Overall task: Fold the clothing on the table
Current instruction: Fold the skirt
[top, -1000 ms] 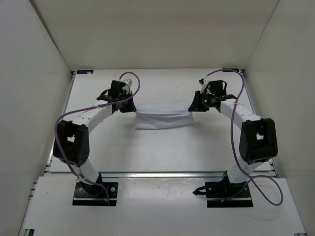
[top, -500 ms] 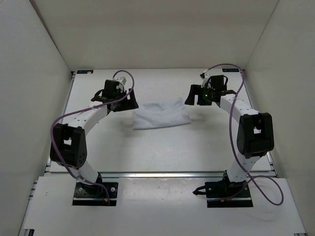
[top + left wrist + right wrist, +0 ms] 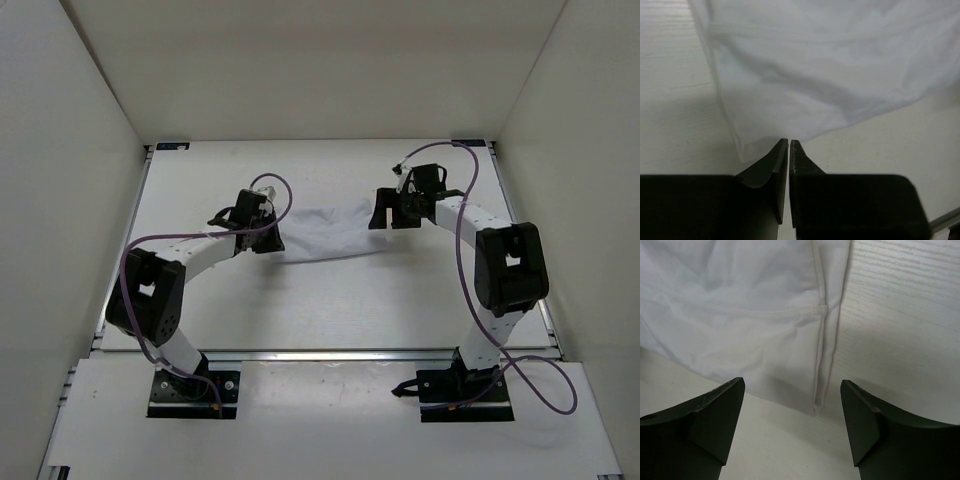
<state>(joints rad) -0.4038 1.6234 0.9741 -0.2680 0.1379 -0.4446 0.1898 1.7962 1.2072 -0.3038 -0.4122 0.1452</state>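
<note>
The left gripper has its fingers pressed together, tips right at the lower hem of the clothing; whether any fabric is nipped between them I cannot tell; the right gripper stands spread, a finger on either side of a seamed corner, likely lined up to bite it; outward, in the top view, the clothing lies wrinkled at mid-frame on the table, one arm at each end, probably so both corners can lift together for a fold.
</note>
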